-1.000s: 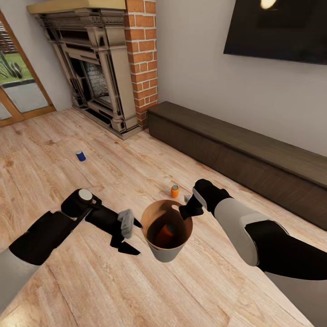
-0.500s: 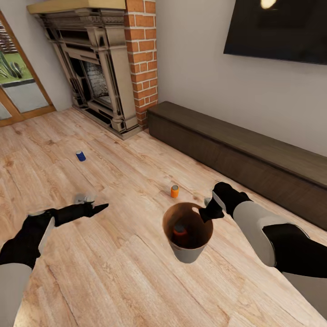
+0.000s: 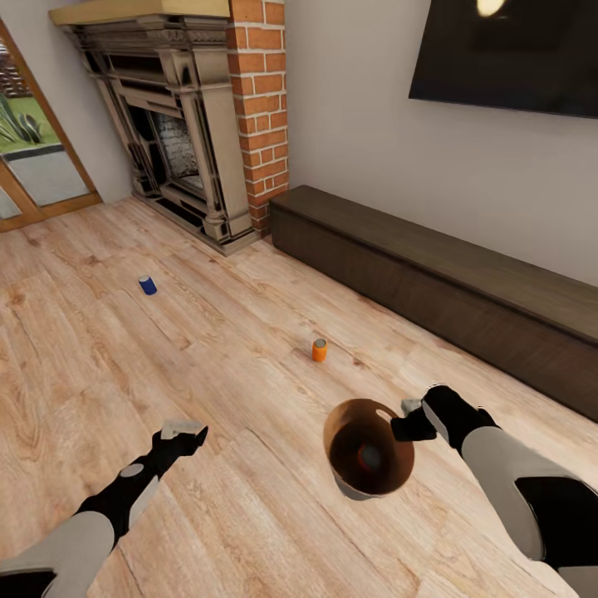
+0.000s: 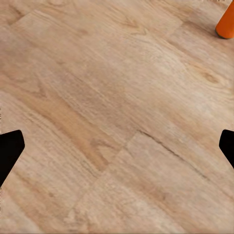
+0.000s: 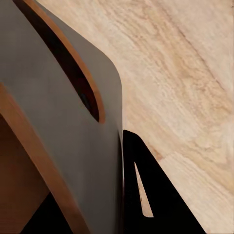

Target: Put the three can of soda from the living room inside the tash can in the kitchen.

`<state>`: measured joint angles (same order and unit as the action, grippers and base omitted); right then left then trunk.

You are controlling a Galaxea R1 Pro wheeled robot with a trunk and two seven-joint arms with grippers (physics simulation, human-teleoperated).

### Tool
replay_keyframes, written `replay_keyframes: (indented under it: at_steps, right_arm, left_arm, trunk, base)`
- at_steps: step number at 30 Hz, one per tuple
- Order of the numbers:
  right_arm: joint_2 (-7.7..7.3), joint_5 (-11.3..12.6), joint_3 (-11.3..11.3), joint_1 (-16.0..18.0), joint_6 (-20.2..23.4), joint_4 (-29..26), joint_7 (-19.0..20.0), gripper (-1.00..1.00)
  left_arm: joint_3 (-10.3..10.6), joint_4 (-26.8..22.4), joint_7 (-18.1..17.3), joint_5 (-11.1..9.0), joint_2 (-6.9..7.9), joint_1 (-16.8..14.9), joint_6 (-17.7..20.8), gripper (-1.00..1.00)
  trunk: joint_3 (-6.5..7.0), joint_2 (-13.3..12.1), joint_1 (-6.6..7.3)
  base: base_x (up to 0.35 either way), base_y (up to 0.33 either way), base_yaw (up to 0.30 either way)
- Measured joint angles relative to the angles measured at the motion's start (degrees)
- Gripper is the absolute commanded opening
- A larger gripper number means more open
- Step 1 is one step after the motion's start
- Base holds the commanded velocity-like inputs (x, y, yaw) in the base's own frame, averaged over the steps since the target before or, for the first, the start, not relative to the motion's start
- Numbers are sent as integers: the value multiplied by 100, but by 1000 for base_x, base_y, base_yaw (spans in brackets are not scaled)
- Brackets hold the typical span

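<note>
At the bin's rim, the right hand [image 3: 409, 423] is pinching the tash can [image 3: 368, 459], tilted above the floor [image 3: 249, 498], what looks like an orange can [image 3: 368, 456] inside. Any slip and it's dropping, spilling. The left hand [image 3: 183, 433] is hanging wide and empty. Another orange can [image 3: 319, 350] and the blue can [image 3: 148, 285] are standing well apart.

Living room: fireplace [image 3: 170, 124], wall screen [image 3: 507, 54] (wood floor [image 3: 124, 365]).
</note>
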<state>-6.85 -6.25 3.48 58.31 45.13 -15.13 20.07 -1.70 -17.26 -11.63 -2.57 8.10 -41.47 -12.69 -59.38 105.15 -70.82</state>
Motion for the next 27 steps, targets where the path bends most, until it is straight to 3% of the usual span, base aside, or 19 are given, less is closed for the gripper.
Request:
replay_keyframes:
  at_steps: [4, 7, 13, 18, 27]
  right_arm:
    - [11, 66, -65, -63, -59, -221, -19, -100]
    - [18, -39, -63, -86, -63, -313, -36, -100]
    - [79, 71, -111, -108, -19, -418, -48, -100]
    - [85, 29, -584, -109, 61, -436, -54, -100]
    - [84, -13, -710, -109, 85, -436, -57, -100]
  left_arm:
    - [15, -19, 62, -26, -9, 87, -34, 100]
    - [26, -14, 79, -26, -17, 174, -37, 100]
    - [30, -20, 89, -25, -27, 361, -40, 100]
    - [25, -23, 90, -37, -28, 382, -40, 100]
    - [22, -18, 90, -41, -28, 385, -40, 100]
  trunk:
    - [1, 0, 0]
    - [0, 0, 0]
    - [1, 0, 0]
    - [1, 0, 0]
    - [1, 0, 0]
  base:
    - [0, 0, 0]
    - [0, 0, 0]
    - [0, 0, -46]
    - [0, 0, -213]
    - [2, 47, -248]
